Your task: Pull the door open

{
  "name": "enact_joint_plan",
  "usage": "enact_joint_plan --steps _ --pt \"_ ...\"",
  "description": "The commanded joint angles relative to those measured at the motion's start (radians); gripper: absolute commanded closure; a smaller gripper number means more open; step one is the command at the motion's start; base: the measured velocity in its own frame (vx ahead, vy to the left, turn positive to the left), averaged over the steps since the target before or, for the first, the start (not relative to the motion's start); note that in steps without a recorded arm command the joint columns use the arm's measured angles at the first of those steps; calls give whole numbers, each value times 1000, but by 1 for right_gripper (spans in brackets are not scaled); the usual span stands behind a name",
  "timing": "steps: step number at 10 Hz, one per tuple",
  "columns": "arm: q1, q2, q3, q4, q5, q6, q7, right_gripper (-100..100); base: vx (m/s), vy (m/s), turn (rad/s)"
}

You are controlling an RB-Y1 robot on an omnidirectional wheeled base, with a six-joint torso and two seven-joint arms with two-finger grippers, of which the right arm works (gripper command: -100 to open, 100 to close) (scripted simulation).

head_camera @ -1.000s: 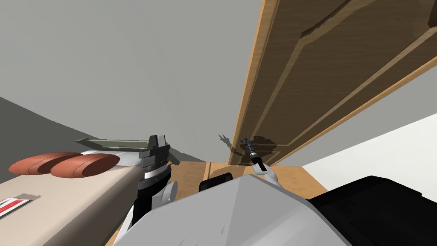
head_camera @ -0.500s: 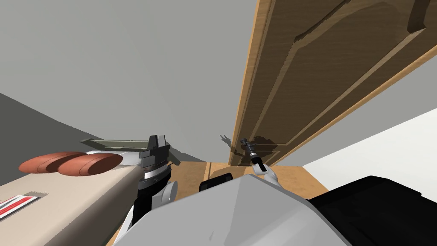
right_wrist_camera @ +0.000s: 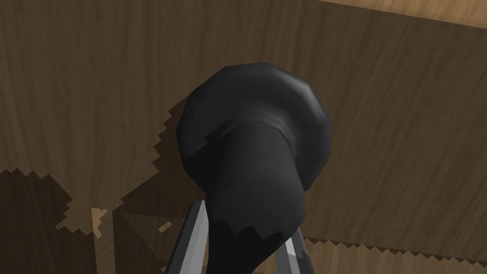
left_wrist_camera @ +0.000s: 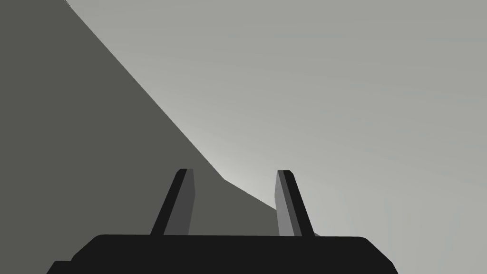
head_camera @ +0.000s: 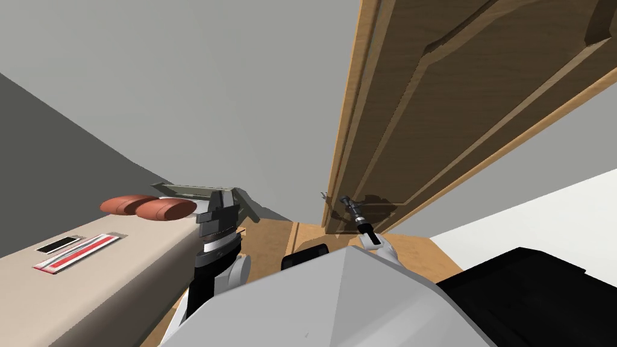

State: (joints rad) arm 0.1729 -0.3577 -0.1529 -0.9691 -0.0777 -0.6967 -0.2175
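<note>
Brown panelled wooden door [head_camera: 458, 108] stands ahead on the right, its long axis upright. Near its pale edge, a black handle [right_wrist_camera: 257, 157] juts from its round base straight toward the right gripper [right_wrist_camera: 243, 228], whose fingers clamp its sides. Left gripper [left_wrist_camera: 234, 171], fingers spread apart, is raised beside a beige bed [head_camera: 120, 265]

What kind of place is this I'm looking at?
Likely a room inside a house: a panelled wooden door with a dark handle, a wood floor, and a beige bed.

At frame centre the right gripper [head_camera: 345, 200] clamps the black door handle [right_wrist_camera: 257, 142]; the left gripper [head_camera: 221, 194], left of centre, has its fingers apart.
</note>
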Motion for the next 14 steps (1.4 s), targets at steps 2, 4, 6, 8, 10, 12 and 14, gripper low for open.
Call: enact_joint_plan --steps 2,4,6,8,10,12,14 --pt "21 -24 22 0 7 -29 -30 100 -200 -47 131" --pt "37 -43 38 -3 11 -49 -53 100 -208 -28 124" --pt "38 -43 42 -1 12 -48 -57 100 -154 -50 83" --pt "68 -64 59 1 18 -89 -83 100 -194 -48 174" --pt "91 -82 70 1 22 -120 -102 100 -206 -43 132" --pt "118 -104 83 0 27 -157 -124 100 -228 -38 145" --pt "136 -118 91 0 30 -182 -139 100 -223 -75 135"
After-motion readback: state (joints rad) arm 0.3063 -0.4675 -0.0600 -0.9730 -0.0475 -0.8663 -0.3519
